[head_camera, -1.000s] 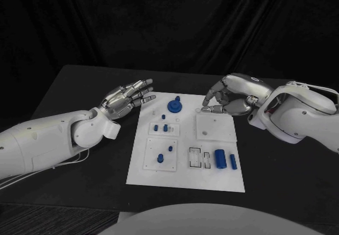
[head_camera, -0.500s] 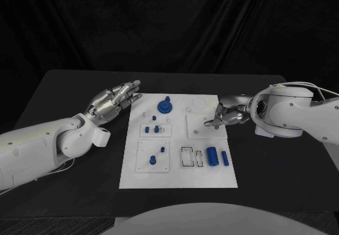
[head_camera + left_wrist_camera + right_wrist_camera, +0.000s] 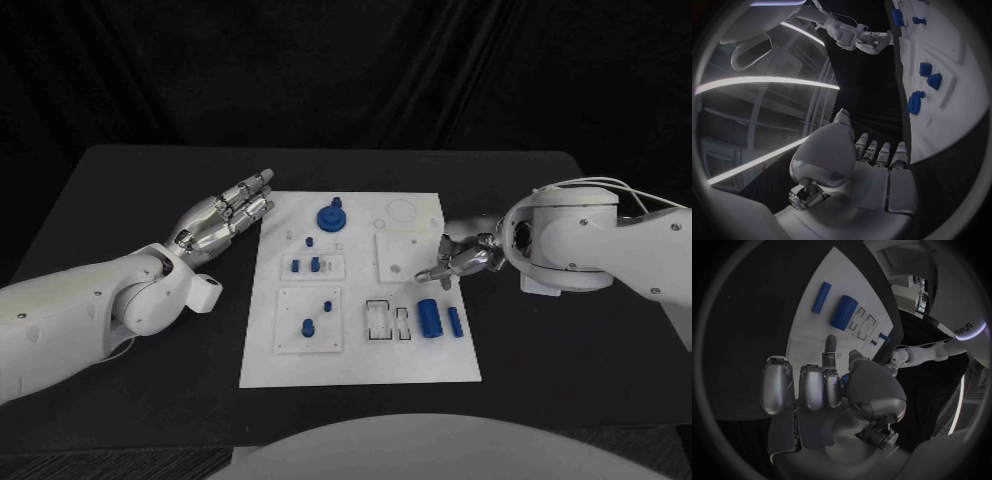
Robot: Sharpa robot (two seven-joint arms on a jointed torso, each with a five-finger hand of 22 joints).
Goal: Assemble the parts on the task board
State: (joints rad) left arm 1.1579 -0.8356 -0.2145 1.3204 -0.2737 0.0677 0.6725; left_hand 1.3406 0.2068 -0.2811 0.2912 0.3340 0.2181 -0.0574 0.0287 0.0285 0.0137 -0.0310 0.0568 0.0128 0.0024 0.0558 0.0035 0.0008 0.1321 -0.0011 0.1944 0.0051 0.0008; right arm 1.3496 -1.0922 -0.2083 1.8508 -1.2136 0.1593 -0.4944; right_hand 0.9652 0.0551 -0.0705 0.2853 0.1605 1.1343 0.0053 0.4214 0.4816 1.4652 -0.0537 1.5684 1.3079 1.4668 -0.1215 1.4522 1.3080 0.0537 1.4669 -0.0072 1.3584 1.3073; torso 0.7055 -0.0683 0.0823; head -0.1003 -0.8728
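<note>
The white task board [image 3: 361,355] lies mid-table. On it are a blue round knob [image 3: 332,215], two small blue pieces [image 3: 306,266], two blue pegs [image 3: 306,326], and a thick blue cylinder [image 3: 428,316] beside a thin one [image 3: 454,320]. My left hand [image 3: 224,215] hovers flat with fingers together next to the board's far left corner, holding nothing. My right hand [image 3: 462,258] is at the board's right edge, just beyond the cylinders, with its fingers curled. In the right wrist view, a blue part [image 3: 844,382] on the board shows between the thumb and fingers of my right hand [image 3: 832,390].
The black table [image 3: 130,180] surrounds the board with free room on all sides. The left wrist view shows the board [image 3: 954,120], the knob [image 3: 915,102] and my right hand [image 3: 870,40] beyond it. Empty slots [image 3: 382,320] lie left of the thick cylinder.
The camera has shifted. My right hand has come from the board's far right corner toward me along the right edge, its fingers curled tighter. My left hand stays open beside the far left corner.
</note>
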